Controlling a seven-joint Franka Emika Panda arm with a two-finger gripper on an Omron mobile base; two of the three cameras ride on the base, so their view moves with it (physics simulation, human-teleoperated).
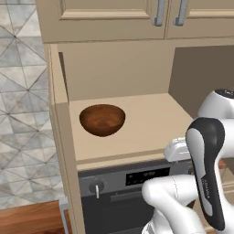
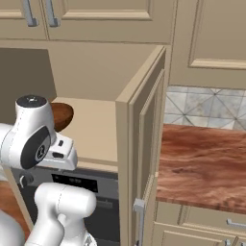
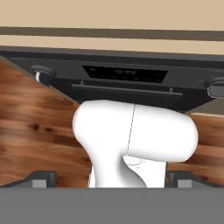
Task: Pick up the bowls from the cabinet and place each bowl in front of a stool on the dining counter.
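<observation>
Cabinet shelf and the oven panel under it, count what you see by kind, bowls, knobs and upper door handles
Bowls: 1, a dark brown wooden bowl on the cabinet shelf.
Oven knobs: 2.
Upper door handles: 2.
Total: 5.

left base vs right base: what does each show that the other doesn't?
Left base view alone: the whole round dark brown wooden bowl, sitting on the cabinet's tan shelf, a grey patterned tile wall to the left, and a white-marked oven knob.

Right base view alone: the open beige cabinet door seen edge-on, and a reddish-brown wood-grain countertop beyond it.

Both: the bowl (in the right base view just a sliver beside the arm), the beige cabinet interior, the upper doors' metal handles, and the black oven front below.
</observation>
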